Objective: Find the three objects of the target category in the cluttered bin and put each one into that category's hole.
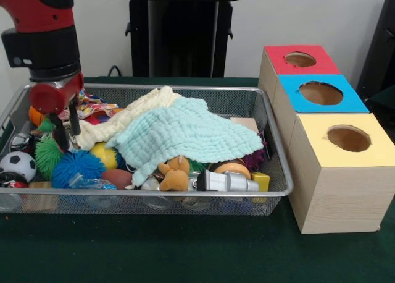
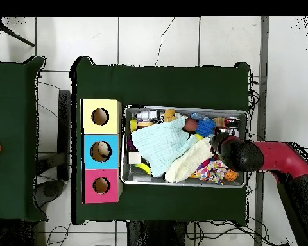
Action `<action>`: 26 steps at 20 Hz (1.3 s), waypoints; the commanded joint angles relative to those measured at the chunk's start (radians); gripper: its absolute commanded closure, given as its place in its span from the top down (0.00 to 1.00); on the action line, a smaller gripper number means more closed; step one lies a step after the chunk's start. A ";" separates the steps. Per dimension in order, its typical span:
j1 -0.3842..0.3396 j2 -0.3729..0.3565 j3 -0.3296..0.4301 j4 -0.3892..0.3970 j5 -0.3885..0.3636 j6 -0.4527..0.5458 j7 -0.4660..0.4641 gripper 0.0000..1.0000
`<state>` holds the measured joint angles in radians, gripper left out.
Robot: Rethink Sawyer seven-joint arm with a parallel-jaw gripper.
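The pincer hangs from the red and black arm inside the wire bin, at the end of the bin farthest from the boxes, its two dark fingers fully open and pointing down with nothing between them. Just below it in the bin lie a green spiky ball, a blue spiky ball and a yellow ball, with a small soccer ball at the bin's end wall. Toward the bin's middle a cream cloth and a mint-green cloth cover much of the clutter. At the bin's front wall sit a tan plush animal and a silver and black flashlight. Beside the bin on the green counter stands a row of three wooden boxes, each with a round hole: a red-topped box, a blue-topped box and a yellow-topped box.
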<state>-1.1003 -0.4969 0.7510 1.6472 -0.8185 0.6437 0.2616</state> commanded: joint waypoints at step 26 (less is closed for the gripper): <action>-0.011 -0.214 0.065 0.018 0.109 0.241 -0.144 1.00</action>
<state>-1.1128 -0.6314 0.7640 1.6566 -0.7445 0.7574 0.2616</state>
